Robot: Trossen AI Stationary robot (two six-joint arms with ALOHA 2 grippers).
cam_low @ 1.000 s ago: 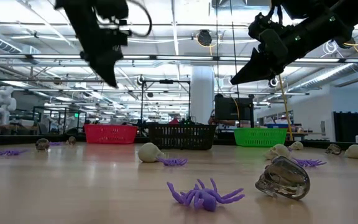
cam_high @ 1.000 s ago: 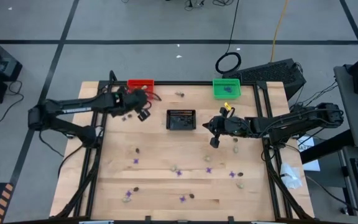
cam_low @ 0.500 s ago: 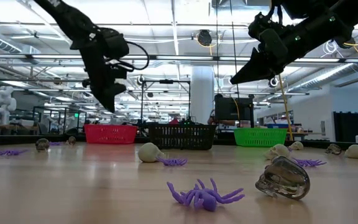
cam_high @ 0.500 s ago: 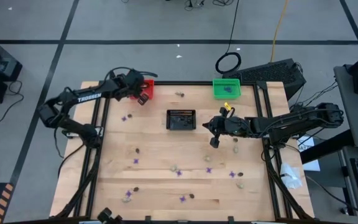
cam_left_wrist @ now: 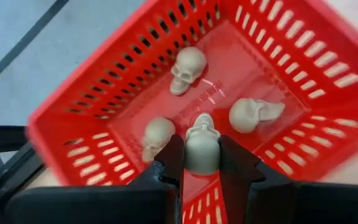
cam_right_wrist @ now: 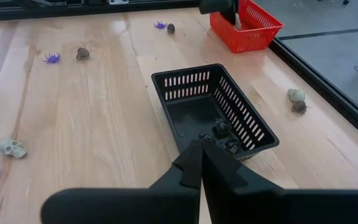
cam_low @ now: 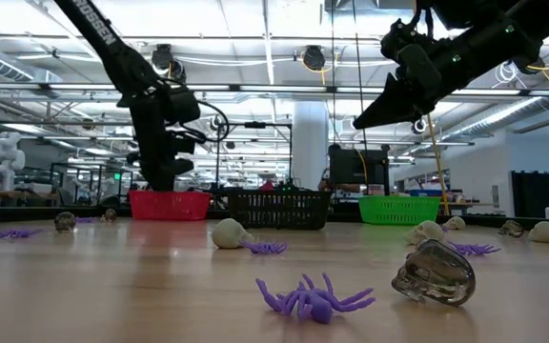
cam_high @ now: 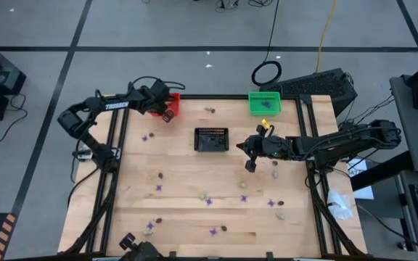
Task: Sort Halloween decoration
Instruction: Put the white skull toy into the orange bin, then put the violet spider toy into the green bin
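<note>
My left gripper (cam_high: 167,113) hangs over the red basket (cam_high: 162,101) at the table's far left, shut on a pale beige skull (cam_left_wrist: 202,147). Three more beige skulls (cam_left_wrist: 188,67) lie on that basket's floor. Purple spiders (cam_low: 313,297), beige skulls (cam_low: 228,232) and dark skulls (cam_low: 434,272) lie scattered over the near half of the table. My right gripper (cam_high: 250,165) hovers shut and empty to the right of the black basket (cam_high: 212,139), which holds dark bits (cam_right_wrist: 221,129). My left gripper pinches the beige skull by its two sides (cam_left_wrist: 188,155) between the two fingers. The fingers slant down from above into the red basket's opening. The skull is clear of the basket's floor.
A green basket (cam_high: 264,102) with purple spiders in it stands at the far right edge. Two small trinkets (cam_high: 210,110) lie between the red and green baskets. Black frame rails (cam_high: 115,167) run along the table's left and right sides.
My left gripper has swung toward the table's far edge and come down over the red basket, carrying the beige skull and staying shut on it.
</note>
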